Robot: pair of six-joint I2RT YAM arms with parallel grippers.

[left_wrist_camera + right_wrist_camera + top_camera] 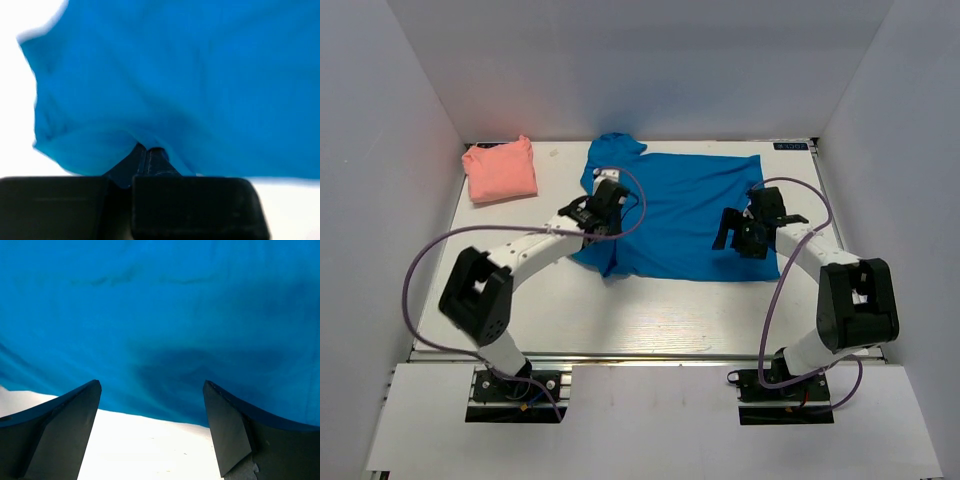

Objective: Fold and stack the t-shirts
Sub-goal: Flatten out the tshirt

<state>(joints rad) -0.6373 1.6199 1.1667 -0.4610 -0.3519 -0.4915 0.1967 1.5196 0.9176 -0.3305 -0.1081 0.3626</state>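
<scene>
The bright blue t-shirt (pixel 685 215) lies spread on the white table, its left part bunched and folded over. My left gripper (pixel 607 200) is at that left edge, shut on a pinch of the blue t-shirt (pixel 165 75); its closed fingertips (pixel 147 155) are tucked under the raised cloth. My right gripper (pixel 740 232) hovers over the shirt's right side, open, its two fingers (pixel 60 425) wide apart at the hem of the blue t-shirt (pixel 165 315), with nothing between them. The pink t-shirt (pixel 501 170) lies as a folded bundle at the far left corner.
White walls close the table on the left, back and right. Purple cables loop from both arms over the table. The table's near edge (pixel 650 356) runs just in front of the arm bases.
</scene>
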